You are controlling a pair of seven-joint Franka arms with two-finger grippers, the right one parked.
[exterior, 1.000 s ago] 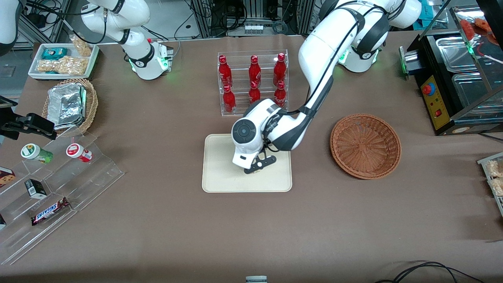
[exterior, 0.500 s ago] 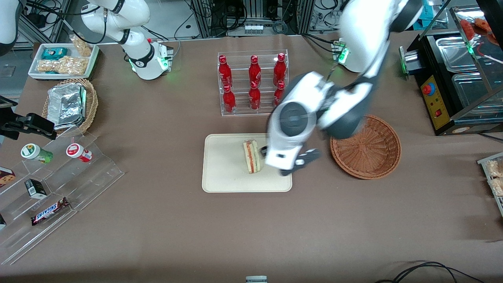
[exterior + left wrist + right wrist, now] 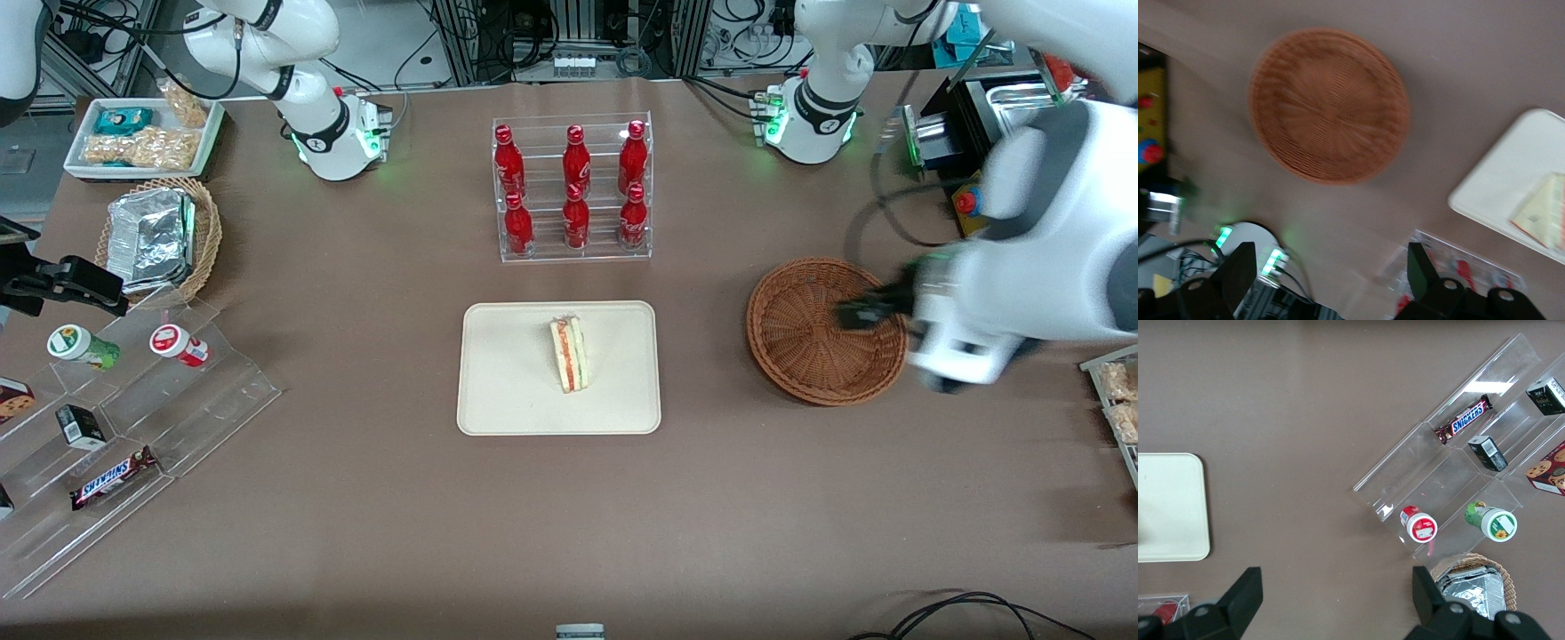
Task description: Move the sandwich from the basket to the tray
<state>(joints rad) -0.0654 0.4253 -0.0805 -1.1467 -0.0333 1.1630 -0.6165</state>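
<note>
The sandwich lies on its side on the cream tray, cut edge with pink-red and green layers showing. It also shows in the left wrist view on the tray. The reddish-brown basket is empty and stands beside the tray toward the working arm's end; it also shows in the left wrist view. My left gripper hangs raised above the basket's rim, well apart from the sandwich. Its fingers stand wide open with nothing between them.
A clear rack of red bottles stands farther from the camera than the tray. A stepped acrylic display, a tan basket of foil packs and a white snack tray lie toward the parked arm's end. A black machine stands near the basket.
The gripper let go of the sandwich on the tray, then rose and swung fast toward the working arm's end, ending over the basket. The sandwich stays on the tray.
</note>
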